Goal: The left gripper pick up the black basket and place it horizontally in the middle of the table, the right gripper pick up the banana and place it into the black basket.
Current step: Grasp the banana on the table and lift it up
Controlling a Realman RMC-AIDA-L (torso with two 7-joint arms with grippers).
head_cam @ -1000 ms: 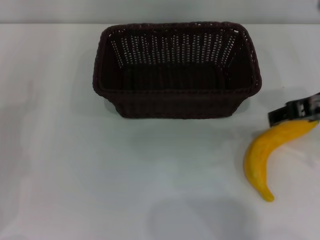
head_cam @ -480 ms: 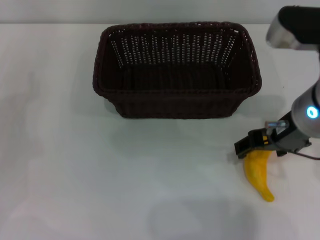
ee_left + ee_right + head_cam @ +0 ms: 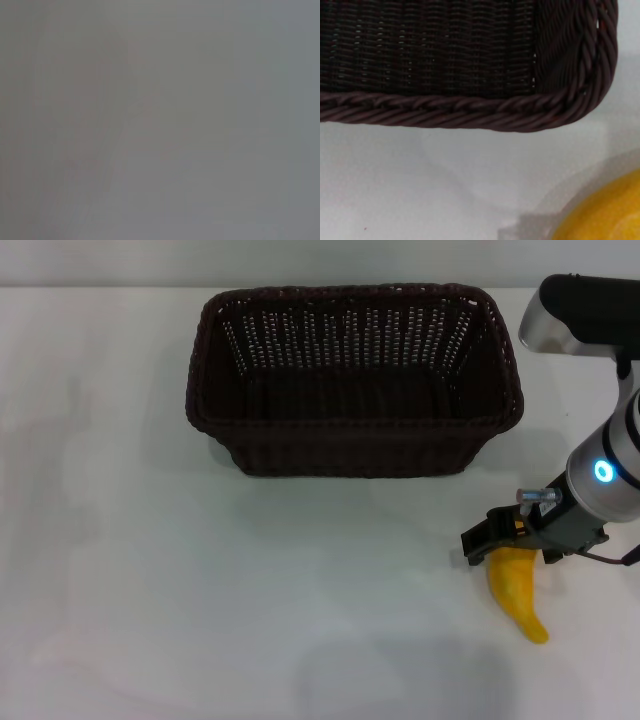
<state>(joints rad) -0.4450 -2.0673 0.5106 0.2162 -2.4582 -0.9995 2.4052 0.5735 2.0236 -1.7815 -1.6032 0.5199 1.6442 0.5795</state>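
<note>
Reaching low over the banana (image 3: 518, 592), the right end effector (image 3: 500, 540) covers its top end; I cannot tell if it grips. A loose hold could drop it short of the black basket (image 3: 352, 380) behind.

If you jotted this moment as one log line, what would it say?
stage: grasping banana | right gripper: at banana's upper end | black basket: empty, mid-table | left gripper: unseen
</note>
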